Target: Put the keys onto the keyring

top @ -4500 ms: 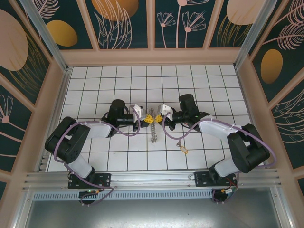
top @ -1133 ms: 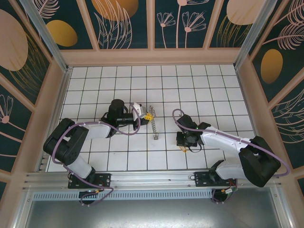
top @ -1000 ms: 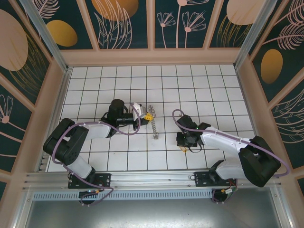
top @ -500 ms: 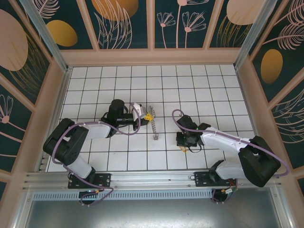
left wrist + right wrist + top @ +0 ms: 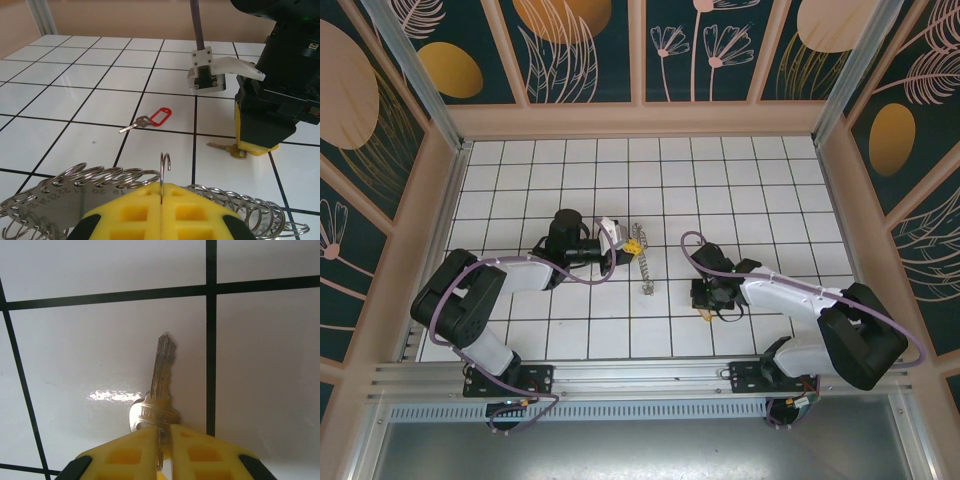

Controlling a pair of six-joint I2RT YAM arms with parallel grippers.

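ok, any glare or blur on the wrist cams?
Right wrist: glare streak on the table left of the key, which is itself sharp. Left wrist: left gripper and keyring in the foreground are soft, red-tagged key crisp.

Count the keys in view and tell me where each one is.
2. The red-tag key lies on the tiles, untouched. The other key lies flat with its head between the right tool's open fingers. Others could be hidden.
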